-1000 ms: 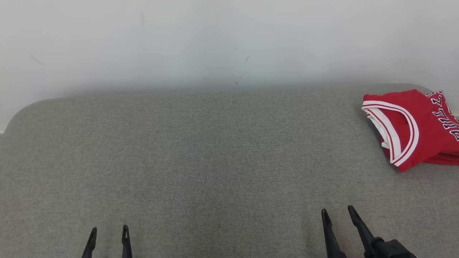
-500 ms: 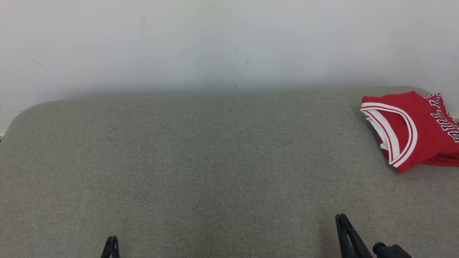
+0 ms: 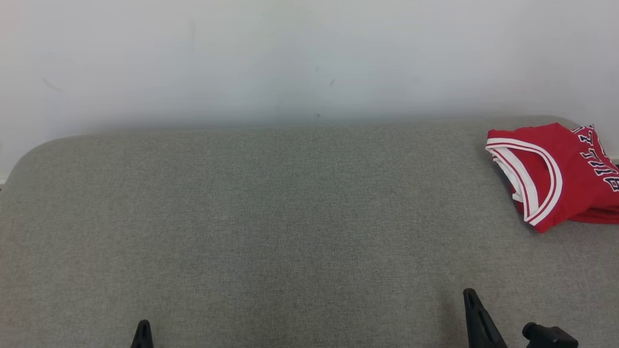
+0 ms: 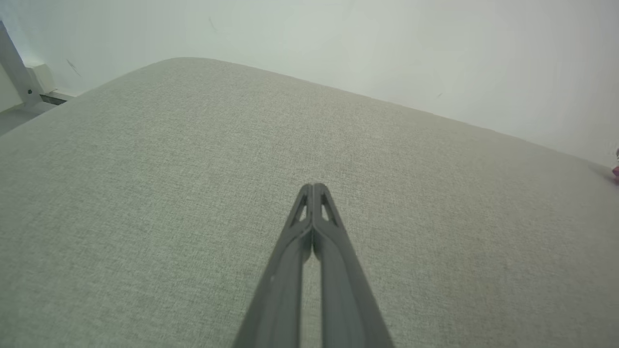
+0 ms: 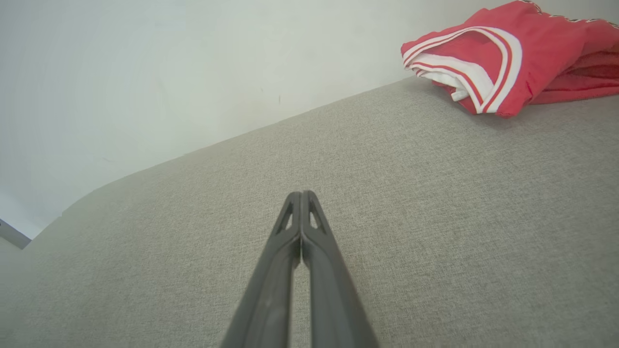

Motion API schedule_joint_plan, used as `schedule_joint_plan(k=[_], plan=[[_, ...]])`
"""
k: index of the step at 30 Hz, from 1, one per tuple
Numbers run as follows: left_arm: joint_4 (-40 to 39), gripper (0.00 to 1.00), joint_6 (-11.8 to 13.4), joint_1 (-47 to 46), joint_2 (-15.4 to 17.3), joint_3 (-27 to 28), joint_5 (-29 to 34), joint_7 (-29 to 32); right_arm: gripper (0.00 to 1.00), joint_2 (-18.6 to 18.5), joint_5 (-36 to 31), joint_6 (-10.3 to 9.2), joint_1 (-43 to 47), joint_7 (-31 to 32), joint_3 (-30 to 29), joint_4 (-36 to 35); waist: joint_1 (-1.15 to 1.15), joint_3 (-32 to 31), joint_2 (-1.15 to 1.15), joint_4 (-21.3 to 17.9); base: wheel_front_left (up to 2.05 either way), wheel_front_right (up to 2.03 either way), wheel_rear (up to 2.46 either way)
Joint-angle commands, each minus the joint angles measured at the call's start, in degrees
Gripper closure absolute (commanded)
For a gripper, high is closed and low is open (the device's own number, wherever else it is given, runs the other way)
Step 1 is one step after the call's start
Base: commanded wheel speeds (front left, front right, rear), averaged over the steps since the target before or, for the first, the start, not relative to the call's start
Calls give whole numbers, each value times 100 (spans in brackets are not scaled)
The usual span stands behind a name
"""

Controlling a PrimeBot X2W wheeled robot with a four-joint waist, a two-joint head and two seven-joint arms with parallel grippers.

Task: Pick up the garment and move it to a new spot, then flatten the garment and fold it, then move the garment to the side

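The garment (image 3: 566, 174) is a red jersey with white and dark trim, folded into a compact stack at the far right of the grey cushion (image 3: 290, 217). The right wrist view has the garment (image 5: 512, 63) at its upper right. My left gripper (image 3: 142, 328) sits at the bottom left, shut and empty, far from the garment. My right gripper (image 3: 471, 302) is at the bottom right, shut with nothing in it, a good way in front of the garment. In the wrist views the left gripper (image 4: 313, 186) and right gripper (image 5: 301, 194) have their fingers pressed together above bare fabric.
A pale wall (image 3: 309, 58) rises directly behind the cushion. The cushion's rounded left corner (image 3: 29, 150) marks its edge. A white frame piece (image 4: 19, 72) stands beyond the cushion's left end.
Both grippers have gone from open to shut, empty, and drawn back toward the bottom edge. The garment has not moved.
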Motion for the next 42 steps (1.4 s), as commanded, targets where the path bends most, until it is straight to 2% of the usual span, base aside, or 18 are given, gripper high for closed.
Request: schedule_joint_plan(k=[1, 22, 42], plan=[[-76, 100, -47, -183, 15, 38, -342, 58, 100, -48, 359, -1, -155, 57, -24, -81, 0, 1, 0, -1, 0, 0, 0], [-16, 100, -183, -479, 18, 133, -2272, 508, 100, -93, 2288, -3, -412, 473, -123, -53, 0, 4, 0, -12, 0, 0, 0], [43, 100, -296, -716, 20, 223, -3841, 883, 100, -108, 3814, -5, -615, 837, -234, -27, 0, 8, 0, -23, 0, 0, 0]])
